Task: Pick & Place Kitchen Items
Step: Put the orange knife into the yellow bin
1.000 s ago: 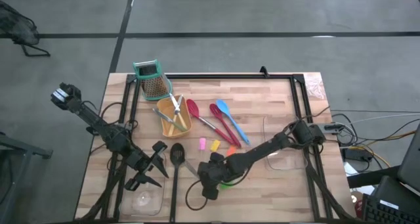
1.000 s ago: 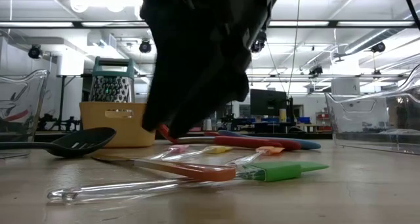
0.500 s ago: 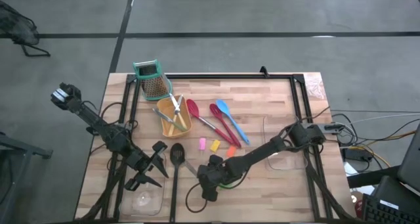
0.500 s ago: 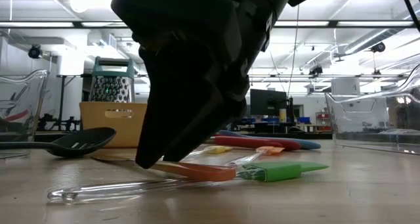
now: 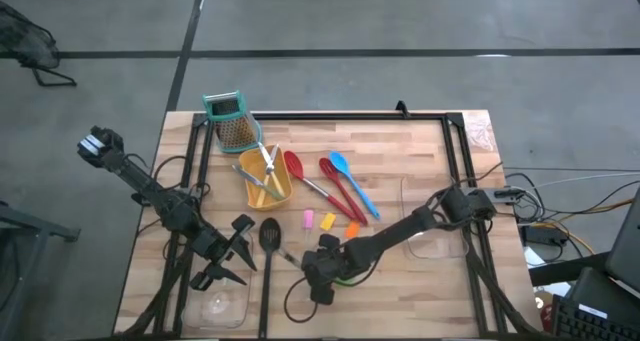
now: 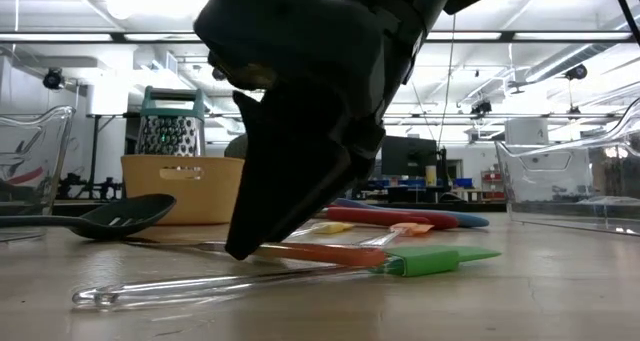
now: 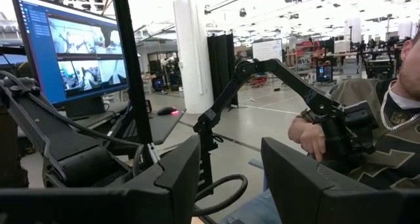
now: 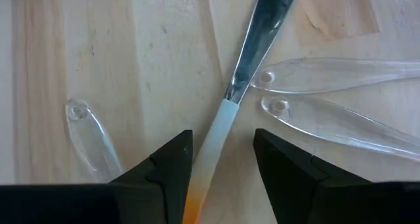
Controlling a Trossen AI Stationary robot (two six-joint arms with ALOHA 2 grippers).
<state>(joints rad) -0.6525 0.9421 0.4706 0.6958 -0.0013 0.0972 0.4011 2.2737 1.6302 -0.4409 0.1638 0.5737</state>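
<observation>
Two dark tool fingers (image 8: 164, 171) straddle translucent orange-ended handle (image 8: 216, 129).

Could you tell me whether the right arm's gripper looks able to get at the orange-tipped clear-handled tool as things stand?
Probably yes. The right gripper is open and low over the table, its fingers either side of the orange-tipped tool. Nothing lies between them, though other clear handles sit close by.

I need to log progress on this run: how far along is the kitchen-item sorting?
Early. Done: a few utensils sit in the yellow tray. In hand: the right gripper, open, straddles the orange-tipped tool on the table. Left: red spoons, blue spoon, black slotted spoon and small tools lie loose. The left gripper waits.
</observation>
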